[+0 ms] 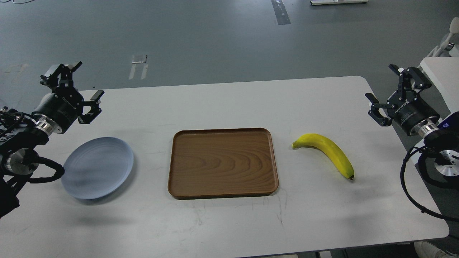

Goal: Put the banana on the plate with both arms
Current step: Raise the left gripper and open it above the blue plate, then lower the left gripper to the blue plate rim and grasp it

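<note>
The yellow banana (328, 151) lies on the white table at the right, its greenish stem toward the tray and its dark tip toward the front. At the left rests the pale blue-grey plate (97, 167), bare. My left gripper (87, 81) hovers open above the table's back left, behind the plate, holding nothing. Far to the right, my right gripper (383, 83) is open too, raised behind and to the right of the banana, well apart from it.
A rectangular brown wood-grain tray (222, 162) sits in the middle of the table (229, 222) between plate and banana. Grey floor lies beyond the far edge. Another white surface (443, 77) stands at the far right.
</note>
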You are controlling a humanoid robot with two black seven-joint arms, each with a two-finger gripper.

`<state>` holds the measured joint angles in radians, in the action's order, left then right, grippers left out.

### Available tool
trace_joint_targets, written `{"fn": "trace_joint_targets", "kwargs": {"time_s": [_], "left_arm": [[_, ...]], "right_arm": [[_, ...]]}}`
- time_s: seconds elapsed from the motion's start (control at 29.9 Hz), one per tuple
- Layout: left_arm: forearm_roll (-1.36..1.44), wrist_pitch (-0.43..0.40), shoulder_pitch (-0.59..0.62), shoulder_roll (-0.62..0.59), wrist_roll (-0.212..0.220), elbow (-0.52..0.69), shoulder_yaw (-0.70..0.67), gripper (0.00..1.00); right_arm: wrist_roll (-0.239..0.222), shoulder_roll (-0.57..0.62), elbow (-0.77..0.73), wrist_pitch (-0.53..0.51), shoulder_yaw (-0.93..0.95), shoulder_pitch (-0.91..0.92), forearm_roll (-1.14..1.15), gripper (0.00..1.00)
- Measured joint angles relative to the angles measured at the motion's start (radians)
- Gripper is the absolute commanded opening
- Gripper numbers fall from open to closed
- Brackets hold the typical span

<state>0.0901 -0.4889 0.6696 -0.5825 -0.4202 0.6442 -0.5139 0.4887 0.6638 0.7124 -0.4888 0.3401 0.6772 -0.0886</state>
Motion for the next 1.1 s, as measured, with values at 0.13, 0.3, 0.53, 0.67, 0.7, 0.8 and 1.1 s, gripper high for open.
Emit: {"fn": "trace_joint_targets", "kwargs": {"time_s": [0.13, 0.3, 0.53, 0.67, 0.7, 0.8, 1.1], "left_arm": [[0.001, 0.0, -0.007, 0.001, -0.003, 0.0, 0.0, 1.0], [0.002, 0.0, -0.008, -0.004, 0.001, 0.0, 0.001, 1.0], [0.007, 0.0, 0.028, -0.034, 0.003, -0.022, 0.001, 1.0], [0.057, 0.0, 0.074, -0.06, -0.024, -0.023, 0.011, 1.0], [0.074, 0.0, 0.081, -0.071, -0.039, -0.02, 0.011, 1.0], [0.177, 0.0, 0.119, -0.133, -0.064, 0.039, 0.012, 1.0], [0.751, 0.0, 0.144, -0.391, -0.069, 0.491, 0.004, 1.0]], "right_arm": [[0.0, -0.004, -0.001, 0.0, -0.011, 0.0, 0.002, 1.0], [0.0, -0.007, -0.002, 0.0, -0.013, 0.003, 0.004, 1.0], [0.0, -0.006, -0.003, 0.0, -0.015, 0.01, 0.006, 1.0], [0.0, 0.0, -0.003, 0.0, -0.015, 0.012, 0.008, 1.0], [0.0, 0.001, -0.003, 0.0, -0.015, 0.012, 0.009, 1.0], [0.0, 0.002, -0.002, 0.0, -0.015, 0.014, 0.01, 1.0], [0.0, 0.0, -0.001, 0.0, -0.015, 0.019, 0.01, 1.0]]}}
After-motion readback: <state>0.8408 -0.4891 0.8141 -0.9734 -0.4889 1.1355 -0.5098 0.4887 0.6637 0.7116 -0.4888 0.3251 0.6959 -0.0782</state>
